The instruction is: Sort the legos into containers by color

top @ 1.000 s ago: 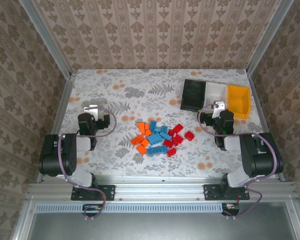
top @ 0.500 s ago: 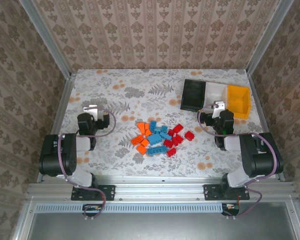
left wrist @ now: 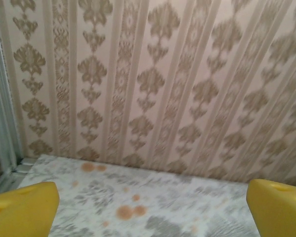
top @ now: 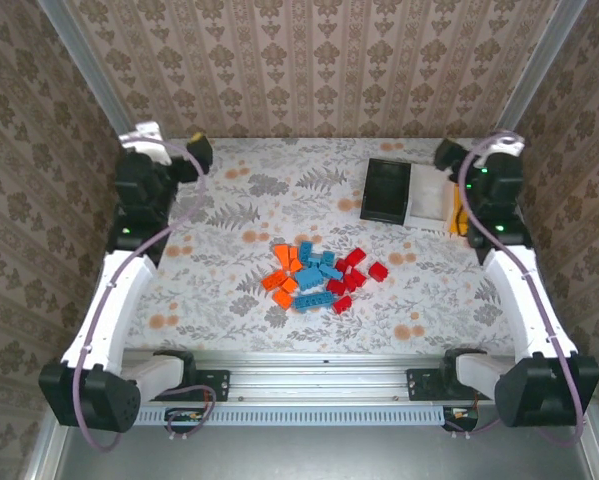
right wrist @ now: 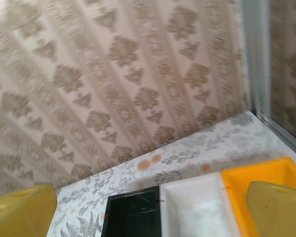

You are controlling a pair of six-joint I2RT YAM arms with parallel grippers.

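Orange, blue and red legos (top: 317, 272) lie in 1 loose heap at the centre of the top view, within reach of both arms. The 3 containers, black bin (top: 386, 190), white bin (top: 428, 194) and yellow-orange bin (right wrist: 259, 180), stand touching in a row at the upper right, just beside the right arm. Near the back wall, the left gripper (left wrist: 152, 202) and right gripper (right wrist: 148, 207) hang with yellow fingers (left wrist: 24, 210) spread fully wide and empty, probably a ready pose that leaves the heap unobstructed.
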